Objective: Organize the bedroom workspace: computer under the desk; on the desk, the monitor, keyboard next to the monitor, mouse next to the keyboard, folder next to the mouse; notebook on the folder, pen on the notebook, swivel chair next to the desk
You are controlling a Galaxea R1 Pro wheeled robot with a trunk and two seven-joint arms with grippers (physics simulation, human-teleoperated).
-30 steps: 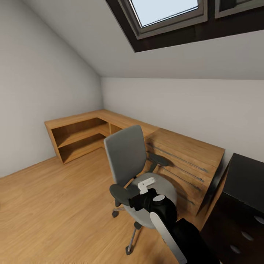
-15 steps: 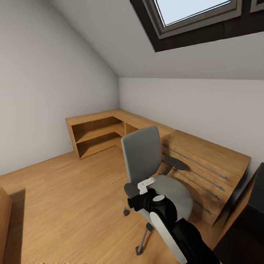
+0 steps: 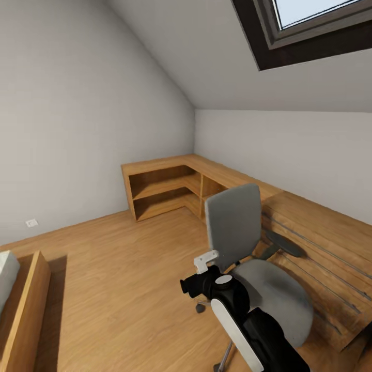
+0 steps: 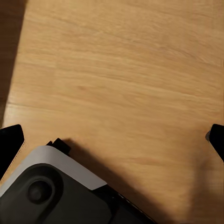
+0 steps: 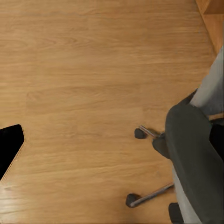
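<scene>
The swivel chair (image 3: 248, 248) stands on the wooden floor (image 3: 113, 268) at the right of the head view, its grey back upright and its grey seat bare, one black armrest sticking out toward the right. Just behind it and to the right runs a low wooden unit (image 3: 320, 243) along the far wall, which joins an open wooden shelf (image 3: 160, 188) in the far corner. A skylight (image 3: 310, 26) sits in the sloped ceiling above. At the near left edge stands a wooden frame (image 3: 26, 305).

In the right wrist view the chair's dark armrest (image 5: 196, 158) and two casters (image 5: 140, 133) on chrome legs show over the floor planks.

The left tool (image 4: 112, 140) hangs over bare floor with its black fingertips (image 4: 10, 144) spread wide, holding nothing. Of the right tool both dark fingertips show, spread wide open.
</scene>
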